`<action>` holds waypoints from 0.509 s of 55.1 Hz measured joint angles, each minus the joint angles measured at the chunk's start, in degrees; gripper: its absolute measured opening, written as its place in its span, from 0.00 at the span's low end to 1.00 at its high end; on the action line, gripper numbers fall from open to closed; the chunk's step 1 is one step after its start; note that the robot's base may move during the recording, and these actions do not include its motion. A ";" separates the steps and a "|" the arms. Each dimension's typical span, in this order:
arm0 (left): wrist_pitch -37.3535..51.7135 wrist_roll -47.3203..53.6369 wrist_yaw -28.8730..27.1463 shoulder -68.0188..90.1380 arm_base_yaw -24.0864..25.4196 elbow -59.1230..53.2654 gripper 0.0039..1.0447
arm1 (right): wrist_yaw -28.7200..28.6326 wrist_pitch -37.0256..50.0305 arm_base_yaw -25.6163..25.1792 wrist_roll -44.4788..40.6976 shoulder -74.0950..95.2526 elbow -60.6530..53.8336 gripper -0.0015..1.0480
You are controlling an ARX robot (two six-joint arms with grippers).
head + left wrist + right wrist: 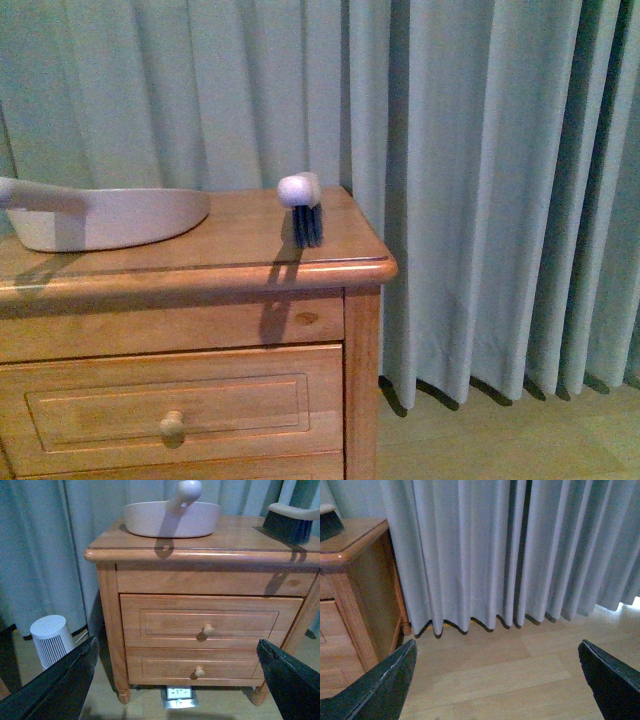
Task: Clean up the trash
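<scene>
No crumpled white wad of trash shows in any view. A pale pink dustpan point(110, 215) lies on the wooden nightstand point(200, 262); it also shows in the left wrist view point(172, 519). A pale-handled, dark-bristled brush point(303, 208) stands near the nightstand's right edge, and shows in the left wrist view point(289, 522). My left gripper point(177, 690) is open and empty, low in front of the nightstand's drawers. My right gripper point(497, 690) is open and empty above the bare wooden floor, right of the nightstand point(350, 580). Neither gripper shows in the front view.
Pale curtains point(480, 180) hang behind and right of the nightstand down to the floor. A small white ribbed cylinder point(50, 640) stands on the floor left of the nightstand. A white power strip point(179, 695) lies under it. Two drawers have round knobs point(207, 629).
</scene>
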 joint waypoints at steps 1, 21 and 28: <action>0.00 0.00 0.00 0.00 0.00 -0.02 0.93 | 0.00 0.00 0.00 0.00 0.00 0.00 0.93; 0.00 0.00 0.00 0.00 0.00 -0.02 0.93 | 0.04 0.00 0.00 0.02 0.00 0.00 0.93; 0.02 0.02 -0.02 0.00 0.00 0.00 0.93 | 0.04 0.00 0.00 0.02 0.00 0.00 0.93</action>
